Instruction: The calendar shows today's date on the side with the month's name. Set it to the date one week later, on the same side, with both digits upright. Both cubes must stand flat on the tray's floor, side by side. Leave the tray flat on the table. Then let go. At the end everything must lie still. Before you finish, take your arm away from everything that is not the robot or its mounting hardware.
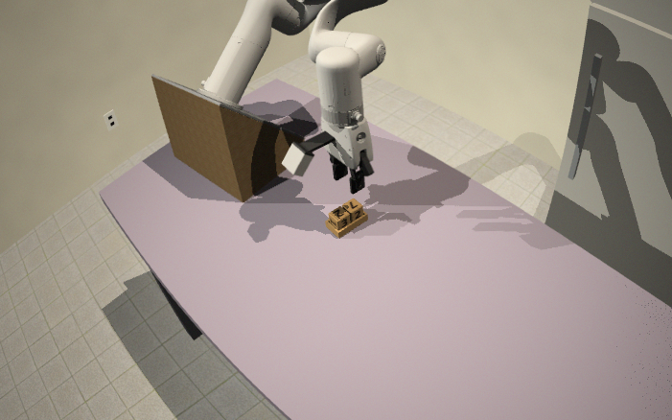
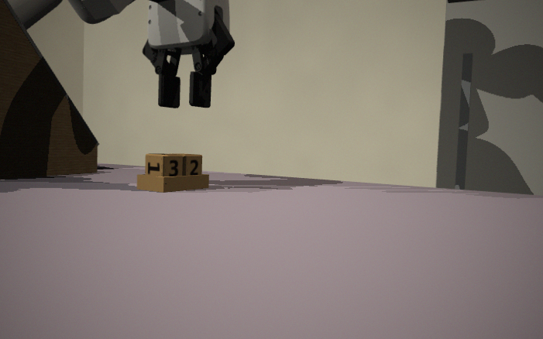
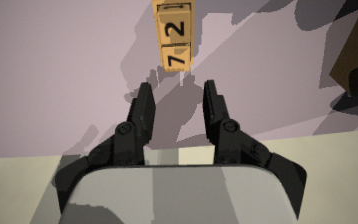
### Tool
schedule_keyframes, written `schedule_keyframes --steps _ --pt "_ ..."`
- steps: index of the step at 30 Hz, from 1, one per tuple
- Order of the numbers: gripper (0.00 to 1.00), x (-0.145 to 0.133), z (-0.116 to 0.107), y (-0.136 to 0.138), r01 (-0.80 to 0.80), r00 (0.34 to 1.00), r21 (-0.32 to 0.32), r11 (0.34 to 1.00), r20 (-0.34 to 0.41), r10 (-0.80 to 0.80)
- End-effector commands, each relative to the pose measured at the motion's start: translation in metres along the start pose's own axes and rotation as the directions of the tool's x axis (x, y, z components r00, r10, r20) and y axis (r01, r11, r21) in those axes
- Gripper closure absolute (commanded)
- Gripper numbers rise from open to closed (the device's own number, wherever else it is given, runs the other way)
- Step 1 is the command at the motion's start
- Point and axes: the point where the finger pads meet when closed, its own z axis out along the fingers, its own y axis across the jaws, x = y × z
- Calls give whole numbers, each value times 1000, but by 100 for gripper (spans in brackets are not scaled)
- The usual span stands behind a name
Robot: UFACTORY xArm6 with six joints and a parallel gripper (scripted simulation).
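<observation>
The wooden tray sits flat on the table with two wooden cubes side by side on it. The side facing the exterior camera reads 3 then 2, both upright. The left cube has a 2 on top and a sideways 1 on its outer end. The right cube has a 7 on top. No month's name is visible on the tray sides in view. My gripper is empty, partly open, and hangs above the cubes, touching nothing.
A large brown wooden block with a sloped dark top stands left of the tray, near the arm's base. A white box-shaped part juts from the arm near the gripper. The pinkish table extends around the tray.
</observation>
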Motion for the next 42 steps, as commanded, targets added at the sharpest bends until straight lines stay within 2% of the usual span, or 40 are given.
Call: schedule_keyframes --steps 1,28,42 --pt "51 0 -1 -1 1 1000 3 1000 0 -1" --pt "51 0 4 -1 1 1000 3 1000 -3 -1" --pt "51 -1 23 -2 1 1000 3 1000 -3 -1"
